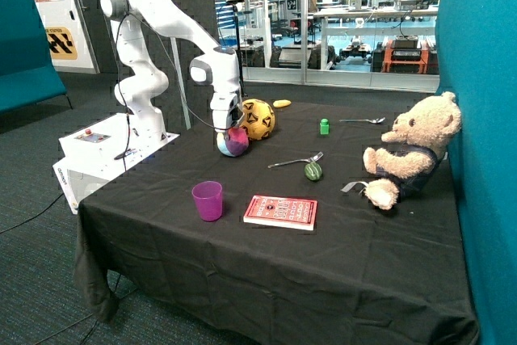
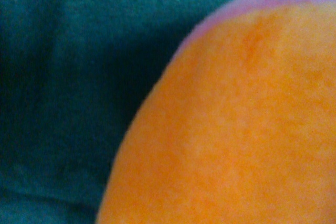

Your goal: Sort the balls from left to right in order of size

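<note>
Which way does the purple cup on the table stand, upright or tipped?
Upright: the purple cup rests on its base, open mouth up, on the black tablecloth.

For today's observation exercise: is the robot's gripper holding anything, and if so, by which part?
It cannot be told. The gripper is down at the top of the multicoloured ball, beside the large yellow ball, but no grasp is visible.

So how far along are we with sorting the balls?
Nothing looks sorted yet. In hand: the hand is down on the multicoloured ball, which fills the right of the wrist view and lies right beside the large yellow ball. Whether it is gripped, I cannot tell. Left: lining the balls up by size. I cannot spot a small yellow ball.
</note>
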Robot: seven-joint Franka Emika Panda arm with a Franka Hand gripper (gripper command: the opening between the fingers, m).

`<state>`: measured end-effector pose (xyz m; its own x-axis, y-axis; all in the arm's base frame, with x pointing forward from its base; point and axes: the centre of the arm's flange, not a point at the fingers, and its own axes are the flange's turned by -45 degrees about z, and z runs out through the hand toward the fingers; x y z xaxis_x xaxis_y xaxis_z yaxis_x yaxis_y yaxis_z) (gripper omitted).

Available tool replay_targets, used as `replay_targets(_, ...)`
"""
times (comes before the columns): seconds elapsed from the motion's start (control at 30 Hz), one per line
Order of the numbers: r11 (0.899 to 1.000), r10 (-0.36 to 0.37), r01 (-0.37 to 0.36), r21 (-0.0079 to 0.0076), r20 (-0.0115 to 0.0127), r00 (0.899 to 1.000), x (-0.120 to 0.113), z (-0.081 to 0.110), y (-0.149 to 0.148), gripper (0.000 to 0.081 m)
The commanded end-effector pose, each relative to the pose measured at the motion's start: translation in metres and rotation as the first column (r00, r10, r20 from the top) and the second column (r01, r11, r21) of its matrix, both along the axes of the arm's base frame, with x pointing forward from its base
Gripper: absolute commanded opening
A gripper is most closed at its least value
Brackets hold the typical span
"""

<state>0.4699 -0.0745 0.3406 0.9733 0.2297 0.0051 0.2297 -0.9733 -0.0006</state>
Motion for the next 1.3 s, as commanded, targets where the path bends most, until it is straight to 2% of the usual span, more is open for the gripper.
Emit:
replay_targets(0.0,1.000,0.022,-0.022,-0.0017,-0.0048,1.000,-0.001,0.011,0.007,0.0693)
replay_targets(0.83,0.999,0.038,-0.038,-0.0017,-0.0048,0.999,-0.004,0.028,0.006,0.0682)
replay_targets(1.03,0.998,0.070,-0.070,-0.0017,-0.0048,0.998,0.009,0.047,0.016,0.0686)
replay_targets(1.27,0.990,0.138,-0.138,-0.0017,-0.0048,0.990,0.025,0.067,0.034,0.0675)
